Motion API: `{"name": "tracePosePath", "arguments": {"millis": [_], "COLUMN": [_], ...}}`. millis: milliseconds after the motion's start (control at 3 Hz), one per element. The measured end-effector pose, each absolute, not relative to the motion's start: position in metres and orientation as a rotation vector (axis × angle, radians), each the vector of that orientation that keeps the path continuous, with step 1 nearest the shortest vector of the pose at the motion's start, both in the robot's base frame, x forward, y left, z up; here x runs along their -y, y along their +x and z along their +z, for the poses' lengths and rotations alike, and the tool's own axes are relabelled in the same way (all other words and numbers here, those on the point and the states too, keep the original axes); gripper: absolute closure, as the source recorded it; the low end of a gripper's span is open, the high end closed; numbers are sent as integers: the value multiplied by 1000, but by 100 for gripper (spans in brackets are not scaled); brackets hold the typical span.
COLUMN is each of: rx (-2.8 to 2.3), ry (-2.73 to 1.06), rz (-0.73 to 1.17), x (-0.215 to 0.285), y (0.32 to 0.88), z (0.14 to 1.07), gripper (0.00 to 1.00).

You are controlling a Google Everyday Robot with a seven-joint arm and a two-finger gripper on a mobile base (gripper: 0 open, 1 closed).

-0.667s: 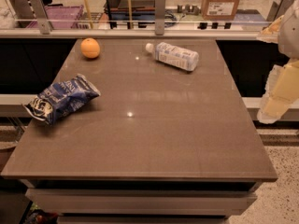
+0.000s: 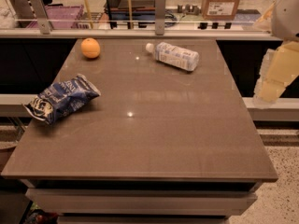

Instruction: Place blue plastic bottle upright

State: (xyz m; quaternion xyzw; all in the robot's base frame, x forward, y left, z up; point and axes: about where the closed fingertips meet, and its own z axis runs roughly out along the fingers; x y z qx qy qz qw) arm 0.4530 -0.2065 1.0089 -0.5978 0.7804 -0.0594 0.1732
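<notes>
The blue plastic bottle (image 2: pixel 174 55) lies on its side at the far middle of the brown table (image 2: pixel 149 139). It is clear, with a pale blue-and-white label, and its white cap points left toward the orange. My gripper (image 2: pixel 273 78) shows as cream-coloured parts of the arm at the right edge of the view. It hangs beyond the table's right side, well to the right of the bottle and apart from it.
An orange (image 2: pixel 90 47) sits at the far left of the table. A dark blue-and-white snack bag (image 2: pixel 60 98) lies near the left edge. A glass rail with metal posts (image 2: pixel 160 13) runs behind the table, with a cardboard box (image 2: pixel 223 1) beyond it.
The arm at the right edge has shifted slightly upward. The bottle, orange and bag have not moved.
</notes>
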Motion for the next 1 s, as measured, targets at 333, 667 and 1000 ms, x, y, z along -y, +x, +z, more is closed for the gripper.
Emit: {"name": "tracePosePath", "arguments": {"millis": [333,667,1000], "rx": [-2260,-2303,-2333], "ry": [-1656,-1560,-1449], "rz": [-157,-134,-138], "x": [199,191,185], "y": [468,483,502], "z": [1020,1033,1042], "gripper": [0,0,0]}}
